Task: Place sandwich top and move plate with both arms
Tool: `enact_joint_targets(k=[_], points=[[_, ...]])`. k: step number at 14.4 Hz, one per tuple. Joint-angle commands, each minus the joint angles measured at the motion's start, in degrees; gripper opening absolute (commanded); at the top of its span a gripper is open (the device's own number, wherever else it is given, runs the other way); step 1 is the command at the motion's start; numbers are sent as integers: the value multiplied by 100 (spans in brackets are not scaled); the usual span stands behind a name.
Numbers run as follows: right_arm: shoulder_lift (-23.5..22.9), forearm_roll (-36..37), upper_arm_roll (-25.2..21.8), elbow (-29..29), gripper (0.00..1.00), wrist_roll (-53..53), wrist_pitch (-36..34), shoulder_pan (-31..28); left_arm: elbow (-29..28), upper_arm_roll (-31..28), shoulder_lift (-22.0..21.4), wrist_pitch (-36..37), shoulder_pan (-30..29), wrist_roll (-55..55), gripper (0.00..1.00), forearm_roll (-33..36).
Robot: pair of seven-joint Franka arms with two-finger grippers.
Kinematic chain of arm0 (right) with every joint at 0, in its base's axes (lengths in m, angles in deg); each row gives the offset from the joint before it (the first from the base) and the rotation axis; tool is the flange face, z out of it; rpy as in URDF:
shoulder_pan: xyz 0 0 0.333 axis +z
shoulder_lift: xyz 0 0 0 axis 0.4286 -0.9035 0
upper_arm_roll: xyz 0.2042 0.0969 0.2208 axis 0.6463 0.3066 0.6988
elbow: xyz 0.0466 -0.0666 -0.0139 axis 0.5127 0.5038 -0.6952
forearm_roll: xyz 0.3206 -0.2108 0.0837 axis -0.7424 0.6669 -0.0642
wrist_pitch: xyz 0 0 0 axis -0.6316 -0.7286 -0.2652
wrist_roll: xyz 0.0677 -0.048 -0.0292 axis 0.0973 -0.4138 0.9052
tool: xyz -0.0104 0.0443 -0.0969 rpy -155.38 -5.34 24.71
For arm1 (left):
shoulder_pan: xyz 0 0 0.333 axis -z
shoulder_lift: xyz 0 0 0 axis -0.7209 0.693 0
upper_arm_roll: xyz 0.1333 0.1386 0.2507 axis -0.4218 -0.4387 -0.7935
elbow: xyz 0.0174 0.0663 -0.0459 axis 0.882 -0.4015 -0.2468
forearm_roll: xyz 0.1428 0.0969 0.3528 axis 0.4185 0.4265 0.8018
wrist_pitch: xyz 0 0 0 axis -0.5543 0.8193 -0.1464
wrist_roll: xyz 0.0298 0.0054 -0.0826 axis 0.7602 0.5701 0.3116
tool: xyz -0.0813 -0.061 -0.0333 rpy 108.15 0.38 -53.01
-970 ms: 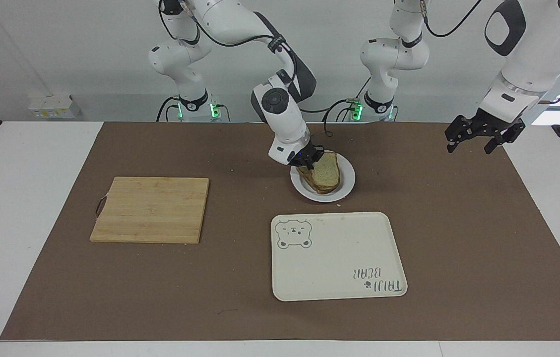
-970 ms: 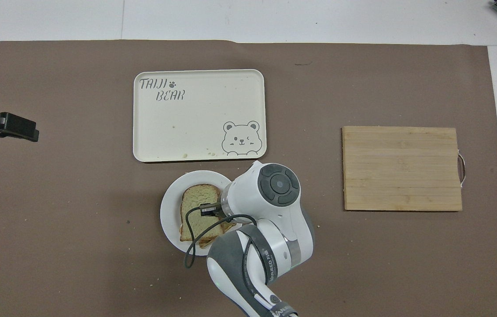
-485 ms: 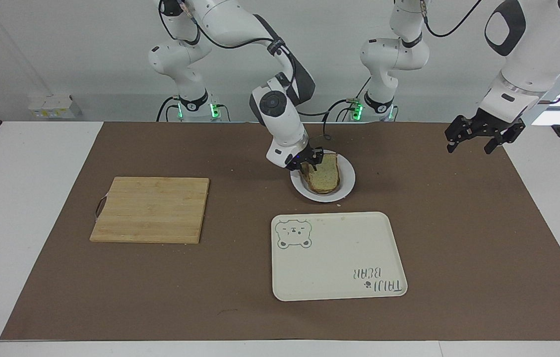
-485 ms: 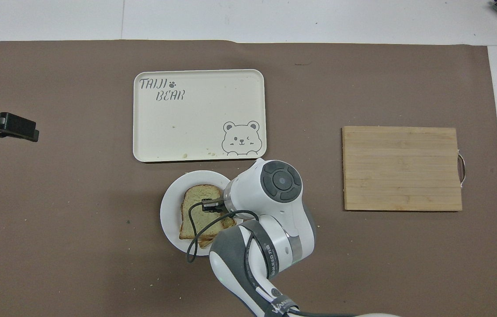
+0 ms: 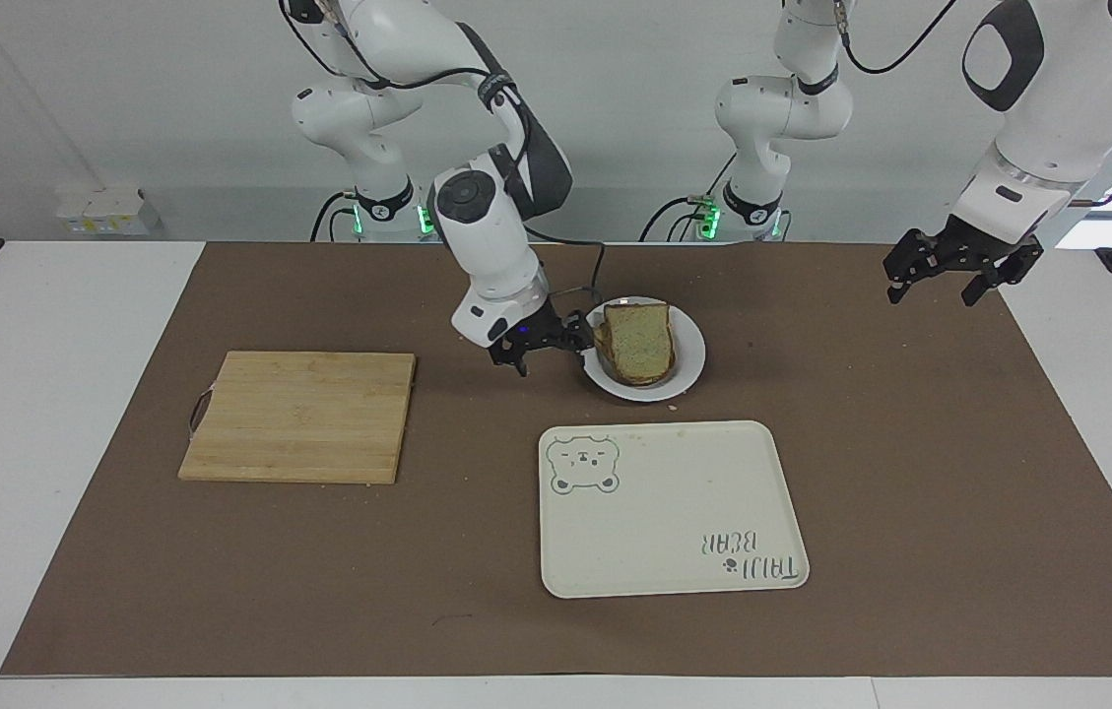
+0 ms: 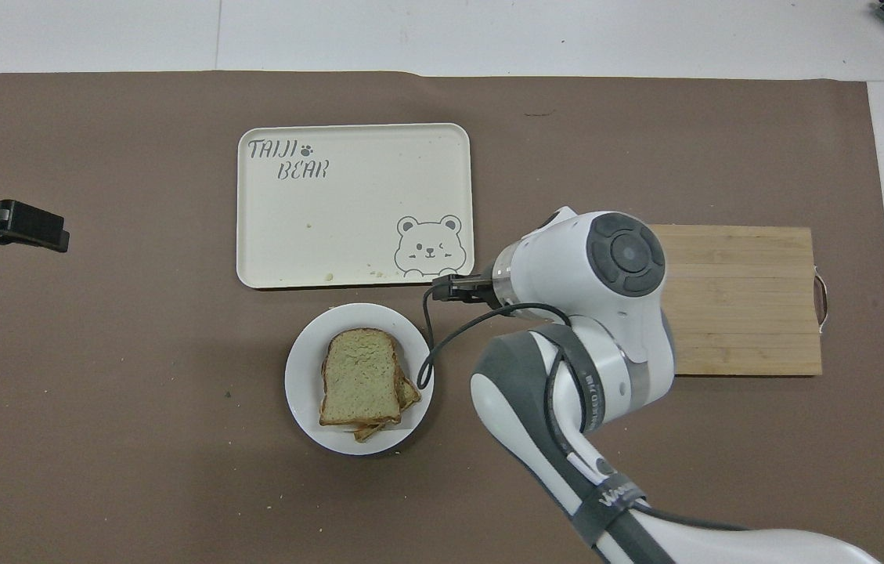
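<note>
The sandwich top (image 5: 639,340) lies flat on a stack of bread on the small white plate (image 5: 688,372), and nothing holds it. It also shows in the overhead view (image 6: 359,376), on the plate (image 6: 302,392). My right gripper (image 5: 548,350) is open and empty, high over the mat just beside the plate, toward the right arm's end of the table. In the overhead view the right wrist partly hides its fingers. My left gripper (image 5: 935,289) is open and empty and waits over the mat at the left arm's end; it also shows in the overhead view (image 6: 27,227).
A cream tray with a bear drawing (image 5: 674,512) lies farther from the robots than the plate, also in the overhead view (image 6: 355,204). A wooden cutting board (image 5: 299,414) lies toward the right arm's end; the right arm partly covers it in the overhead view (image 6: 739,313).
My right gripper let go of the sandwich top, which settled flat on the stack. The gripper then drew off the plate toward the cutting board. The left arm has not moved.
</note>
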Motion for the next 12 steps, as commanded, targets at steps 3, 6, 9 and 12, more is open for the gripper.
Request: enact_joint_targets(k=[3,6,9,12], points=[[583,1168,58,-198,100,12,-1008,-796,-60,-4,-80,56,8,69,100,87],[1013,1462,58,-207,100,82,-1693,-1243,-69,-4,-80,56,8,69,100,87],[1383,1488,49,-329,100,634,-2221,-1744,-60,-4,-80,56,8,69,100,87],[1471,1506,-3,-795,100,996,-2775,-2167,-60,-4,-80,56,8,69,100,87]])
